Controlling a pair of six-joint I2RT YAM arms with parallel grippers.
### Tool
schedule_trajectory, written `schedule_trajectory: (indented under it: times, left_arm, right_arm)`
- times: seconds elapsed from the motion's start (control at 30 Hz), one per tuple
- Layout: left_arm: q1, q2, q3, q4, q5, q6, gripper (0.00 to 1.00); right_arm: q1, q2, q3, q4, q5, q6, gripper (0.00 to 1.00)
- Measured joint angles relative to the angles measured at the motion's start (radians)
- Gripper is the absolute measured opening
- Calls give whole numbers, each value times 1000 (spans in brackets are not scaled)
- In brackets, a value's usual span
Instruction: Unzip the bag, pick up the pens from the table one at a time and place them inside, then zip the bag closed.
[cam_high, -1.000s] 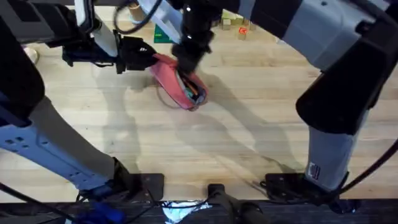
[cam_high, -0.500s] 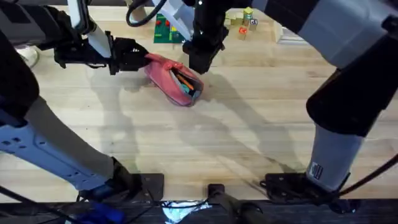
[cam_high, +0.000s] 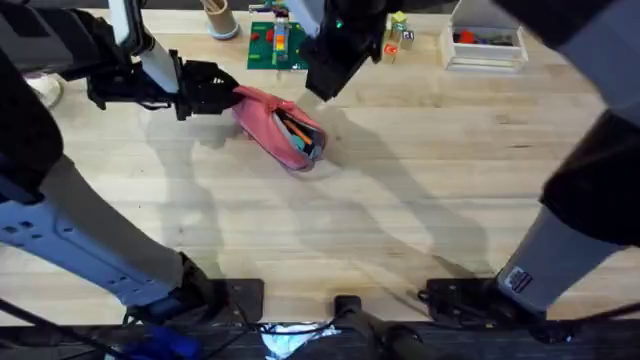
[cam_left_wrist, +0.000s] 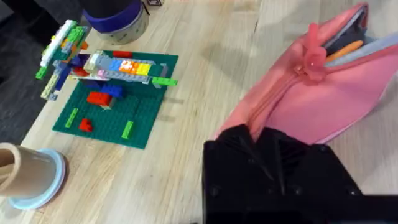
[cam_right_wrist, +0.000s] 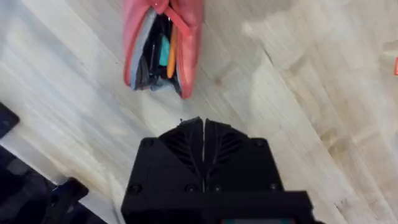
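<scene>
Toward the far left part of the surface (cam_high: 400, 190), the left hand (cam_high: 222, 92) is clenched on the far-left end of the bag (cam_high: 275, 125); in the left wrist view its black fingers (cam_left_wrist: 249, 149) pinch the pink fabric (cam_left_wrist: 323, 106) just below the zipper line. The bag lies on the light wood, running from that hand toward the middle of the surface, its zipper undone and its mouth gaping at the free end. Inside the opening the pens show: an orange one (cam_right_wrist: 172, 53) beside a dark one (cam_right_wrist: 152, 46), with a bit of teal between them, all against the greyish lining.

Just beyond the bag, near the far edge, sit a green brick baseplate (cam_high: 275, 45) with coloured bricks and a small tan cup (cam_high: 217, 20).

To the right of the bag and above it hangs the right hand (cam_high: 322, 85), clear of the fabric. In its wrist view its two black fingers (cam_right_wrist: 202, 134) meet with nothing between them, clenched and empty.
</scene>
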Motion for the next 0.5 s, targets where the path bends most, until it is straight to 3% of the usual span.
schedule_trajectory:
  times: [0.07, 0.1, 0.13, 0.3, 0.37, 0.5]
  left_arm:
    - [0, 0, 0, 0, 0, 0, 42]
    - [0, 0, 0, 0, 0, 0, 42]
    - [0, 0, 0, 0, 0, 0, 42]
    - [0, 0, 0, 0, 0, 0, 42]
    - [0, 0, 0, 0, 0, 0, 42]
    - [0, 0, 0, 0, 0, 0, 42]
  right_arm:
    - [3, -22, 0, 0, 0, 0, 34]
    - [5, -30, 0, 0, 0, 6, 84]
    - [9, -34, 0, -1, 0, 9, 188]
    - [53, -36, 0, 1, 0, 11, 906]
    - [71, -36, 0, 12, 0, 11, 988]
    - [98, -36, 0, 48, 0, 11, 996]
